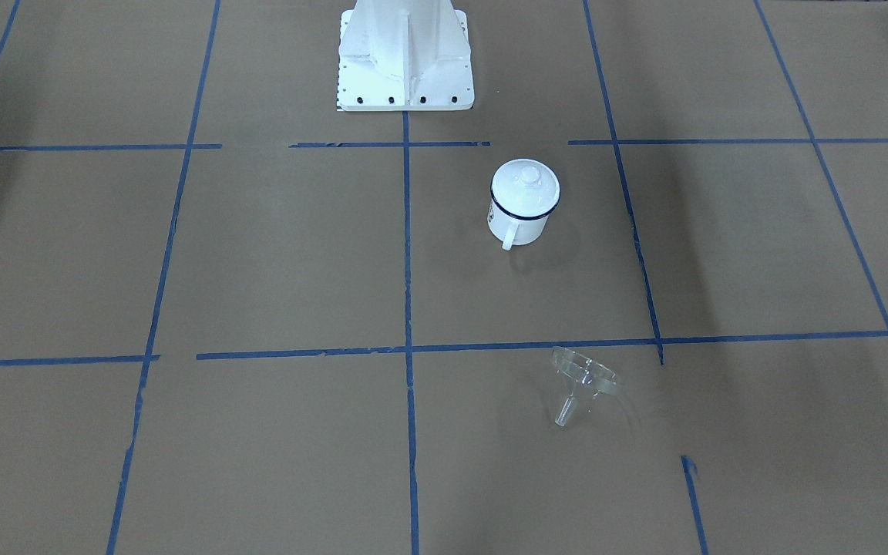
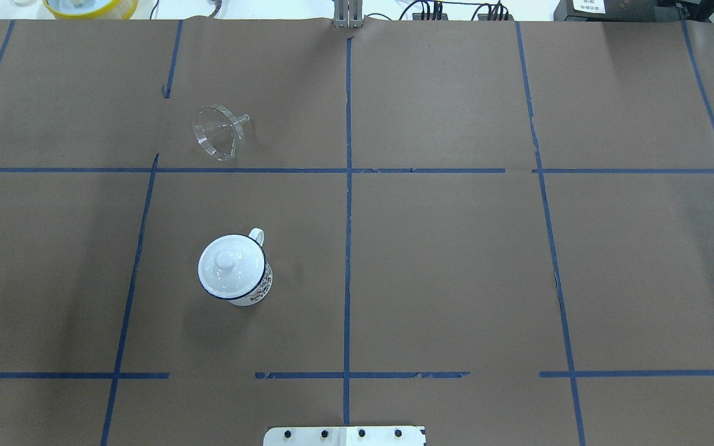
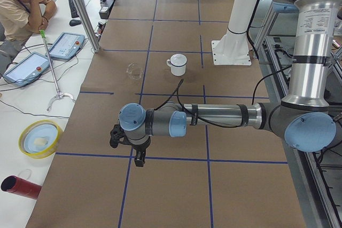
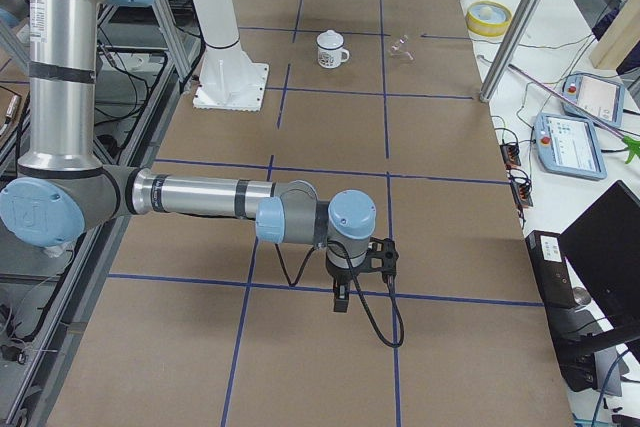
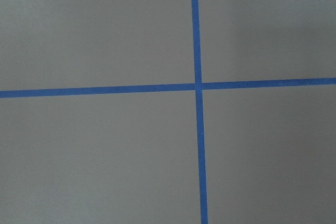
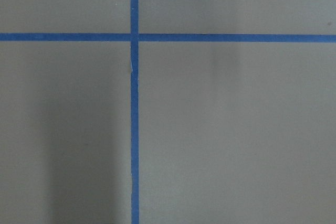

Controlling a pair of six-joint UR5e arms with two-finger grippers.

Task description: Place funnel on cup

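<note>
Parked at opposite bench (image 1: 259, 254) ends, likely start pose: left end effector (image 3: 137, 158), right end effector (image 4: 341, 299), spread or pressed together, cannot tell. Funnel (image 1: 586, 381) lies tipped, well apart from cup (image 1: 519, 223). Lid (image 1: 525, 185) caps the cup, likely blocking seating.

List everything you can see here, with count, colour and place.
funnel: one, clear, on its side on the table's left half, beyond the cup.
cup: one, white with dark blue rim, upright, left of the centre line.
lid: one, white, knobbed, sitting on the cup.
table: one, brown paper cover.
tape lines: many, blue, a grid on the paper.
teach pendants: two, grey-blue, side bench by the operator.
dish: one, yellow, same bench.
operator: one, beige shirt, seated at the bench.
pedestal: one, white, at the table's robot-side edge.
left gripper: one, black, over the table's left end; open or shut, cannot tell.
right gripper: one, black, over the right end; cannot tell.
</note>
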